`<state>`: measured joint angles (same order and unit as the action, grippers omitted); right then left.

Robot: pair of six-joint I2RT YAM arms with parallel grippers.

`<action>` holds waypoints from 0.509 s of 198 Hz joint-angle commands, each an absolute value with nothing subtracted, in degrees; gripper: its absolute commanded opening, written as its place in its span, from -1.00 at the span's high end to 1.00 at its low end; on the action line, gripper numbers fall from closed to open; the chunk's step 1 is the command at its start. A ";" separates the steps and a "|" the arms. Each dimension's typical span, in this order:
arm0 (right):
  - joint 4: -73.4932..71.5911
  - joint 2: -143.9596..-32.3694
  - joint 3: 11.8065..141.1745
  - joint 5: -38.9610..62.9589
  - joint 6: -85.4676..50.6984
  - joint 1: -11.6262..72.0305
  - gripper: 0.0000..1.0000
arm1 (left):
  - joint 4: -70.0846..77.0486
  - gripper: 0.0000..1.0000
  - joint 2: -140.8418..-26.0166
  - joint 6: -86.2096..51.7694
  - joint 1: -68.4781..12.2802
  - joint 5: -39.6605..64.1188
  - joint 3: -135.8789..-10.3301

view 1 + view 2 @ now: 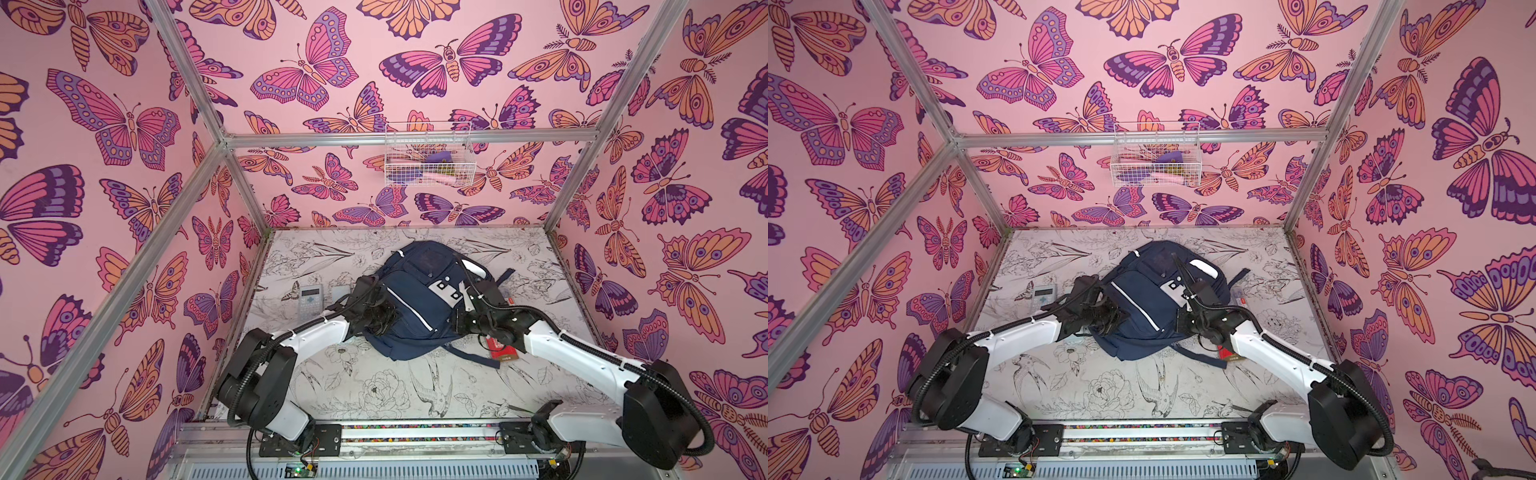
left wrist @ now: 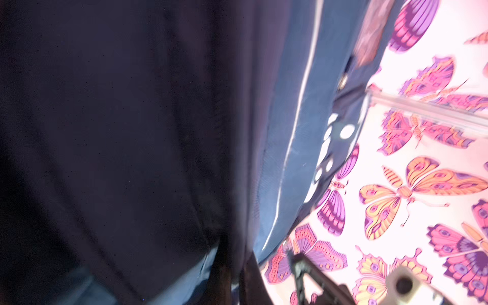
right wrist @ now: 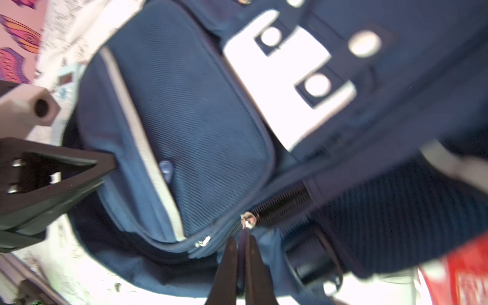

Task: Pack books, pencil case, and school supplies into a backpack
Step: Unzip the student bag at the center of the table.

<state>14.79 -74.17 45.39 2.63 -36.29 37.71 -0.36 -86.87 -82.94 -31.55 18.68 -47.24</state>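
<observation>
The navy backpack (image 1: 419, 299) (image 1: 1142, 299) lies flat in the middle of the table, with its white dotted patch (image 3: 285, 74) facing up. My left gripper (image 1: 380, 320) (image 2: 232, 266) is at the near left edge of the backpack and is shut on a fold of dark fabric. My right gripper (image 1: 455, 322) (image 3: 241, 241) is at the near right edge, shut on the zipper pull (image 3: 244, 232) just below the metal slider (image 3: 248, 219). A pale calculator (image 1: 311, 300) (image 1: 1045, 293) lies to the left of the backpack. The books and the pencil case are out of view.
A small grey flat item (image 1: 340, 293) lies beside the calculator. A red packet (image 1: 500, 347) (image 3: 467, 277) sits under my right forearm. A white wire basket (image 1: 428, 156) with pink and purple items hangs on the back wall. Butterfly-printed walls enclose the table.
</observation>
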 commanded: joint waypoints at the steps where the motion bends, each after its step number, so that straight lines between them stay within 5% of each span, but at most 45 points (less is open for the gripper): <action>1: 8.01 -76.32 50.05 6.49 -41.44 43.81 1.00 | 8.11 1.00 -84.61 -87.76 -31.90 15.02 -46.28; 47: 17.68 -81.20 53.68 3.30 -42.11 48.78 1.00 | 8.38 1.00 -83.28 -88.42 -31.90 13.14 -45.62; 101: 4.32 -82.96 50.26 14.14 -47.95 52.34 1.00 | 8.53 1.00 -83.86 -88.16 -31.86 12.25 -45.26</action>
